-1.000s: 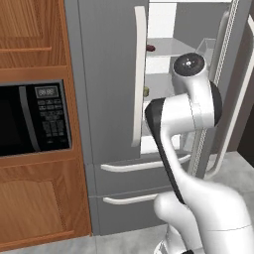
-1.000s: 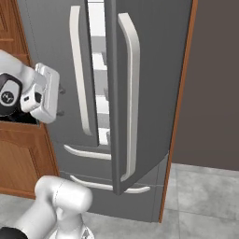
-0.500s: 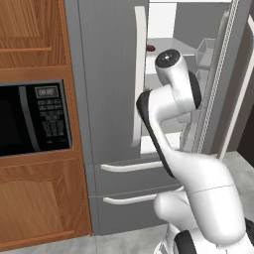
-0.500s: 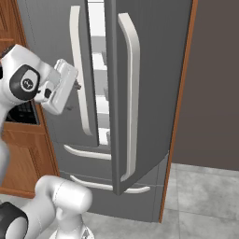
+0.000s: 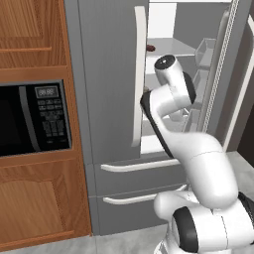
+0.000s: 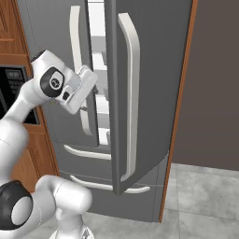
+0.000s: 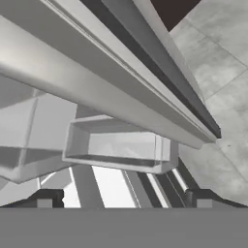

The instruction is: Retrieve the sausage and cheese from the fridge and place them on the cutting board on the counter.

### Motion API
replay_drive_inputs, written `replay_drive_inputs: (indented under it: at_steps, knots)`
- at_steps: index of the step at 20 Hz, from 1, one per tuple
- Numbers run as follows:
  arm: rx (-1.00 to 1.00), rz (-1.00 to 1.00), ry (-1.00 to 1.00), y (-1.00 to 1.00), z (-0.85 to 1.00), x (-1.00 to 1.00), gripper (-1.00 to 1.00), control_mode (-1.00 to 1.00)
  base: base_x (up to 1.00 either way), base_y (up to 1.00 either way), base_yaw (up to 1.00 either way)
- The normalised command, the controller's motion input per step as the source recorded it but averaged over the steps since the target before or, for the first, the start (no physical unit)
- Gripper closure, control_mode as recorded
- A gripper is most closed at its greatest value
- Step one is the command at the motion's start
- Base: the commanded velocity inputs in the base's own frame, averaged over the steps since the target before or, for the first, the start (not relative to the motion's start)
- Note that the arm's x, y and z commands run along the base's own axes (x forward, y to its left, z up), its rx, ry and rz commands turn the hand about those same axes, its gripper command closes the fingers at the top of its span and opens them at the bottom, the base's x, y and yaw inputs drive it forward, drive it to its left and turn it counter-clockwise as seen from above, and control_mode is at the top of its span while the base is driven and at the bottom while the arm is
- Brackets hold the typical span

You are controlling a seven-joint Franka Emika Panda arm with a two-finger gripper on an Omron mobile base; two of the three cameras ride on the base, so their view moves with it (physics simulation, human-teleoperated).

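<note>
Left of the fridge point(image 5: 109, 74) a black microwave point(image 5: 32, 119) sits in the brown wood cabinet point(image 5: 30, 34). The fridge's right door point(image 6: 144, 93) is partly open. The tool point(image 7: 123, 197) reaches into that gap, its tips wide apart and holding nothing. Up on a white shelf inside the fridge lies something small and dark red, maybe the sausage point(image 5: 150, 48).

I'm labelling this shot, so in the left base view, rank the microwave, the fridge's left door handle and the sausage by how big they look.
1. The microwave covers the most area.
2. The left door handle is taller but far slimmer.
3. The sausage is smallest, a dark speck on a shelf; it sits deeper in the fridge, so distance shrinks it.
</note>
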Motion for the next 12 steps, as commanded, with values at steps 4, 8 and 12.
replay_drive_inputs:
  at_steps: [4, 8, 12]
  knots:
    - [0.11, -0.09, -0.09, -0.29, -0.29, 0.14, -1.0, -1.0, 0.0, 0.0, 0.0]
    - [0.1, -0.07, -0.07, -0.4, -0.15, 0.05, -1.0, -1.0, 0.0, 0.0, 0.0]
    - [0.11, -0.07, -0.07, -0.51, 0.0, -0.01, -1.0, -1.0, 0.0, 0.0, 0.0]
